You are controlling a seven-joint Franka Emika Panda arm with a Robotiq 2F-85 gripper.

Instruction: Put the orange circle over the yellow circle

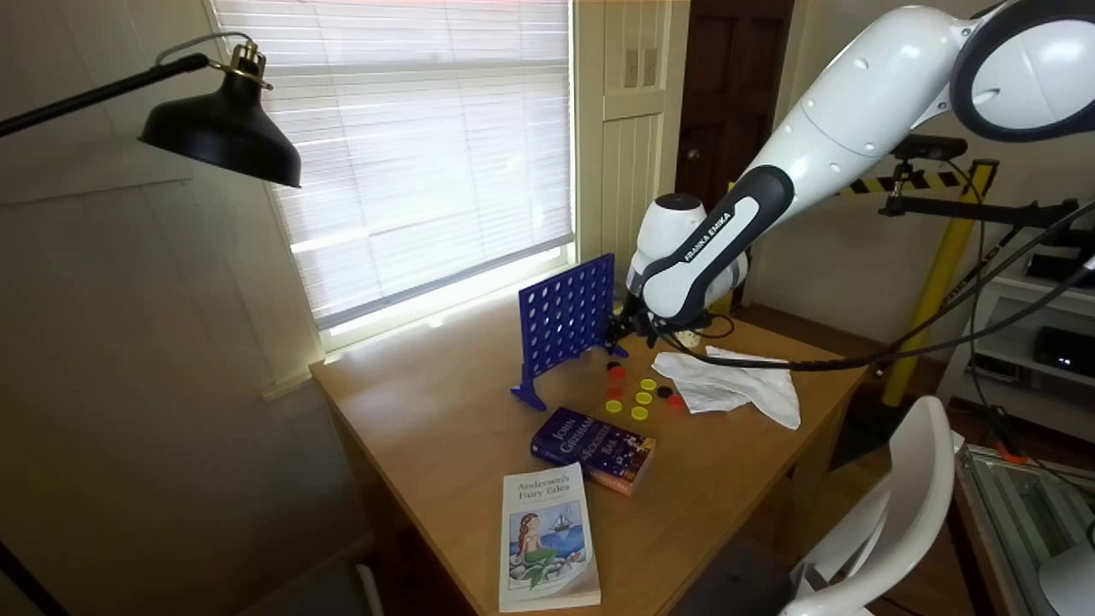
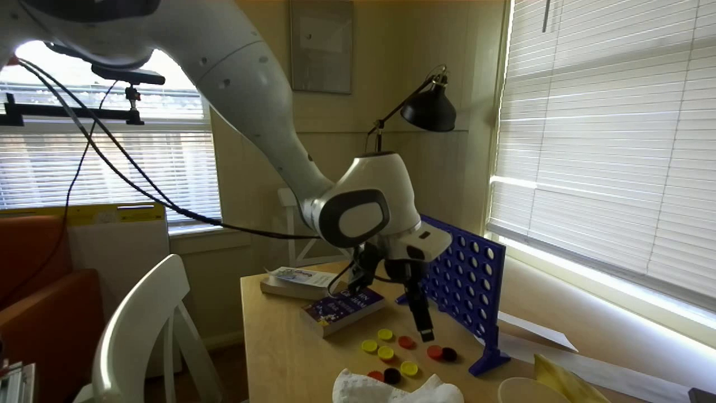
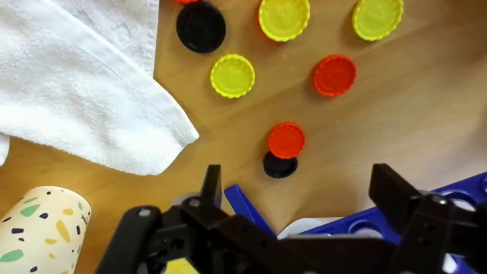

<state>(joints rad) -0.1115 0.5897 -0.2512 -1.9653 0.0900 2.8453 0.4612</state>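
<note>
Several small orange tokens lie on the table. In the wrist view one orange token [image 3: 287, 140] rests partly over a black token [image 3: 280, 166], another orange token [image 3: 335, 75] lies alone, and a third is cut off at the top edge. Yellow tokens lie nearby: one yellow token [image 3: 232, 76] is alone, and another yellow token [image 3: 284, 19] shows an orange rim under it. Which orange token is meant I cannot tell. They also show in both exterior views, as orange token [image 1: 618, 373] and orange token [image 2: 434, 351]. My gripper [image 3: 298, 177] is open and empty, above the table beside the tokens.
The blue grid [image 2: 470, 274] stands upright close beside the gripper. A white cloth [image 3: 87, 87] and a patterned cup [image 3: 45, 228] lie at the left in the wrist view. Two books [image 1: 594, 445] [image 1: 549, 539] lie on the table [image 1: 411, 411].
</note>
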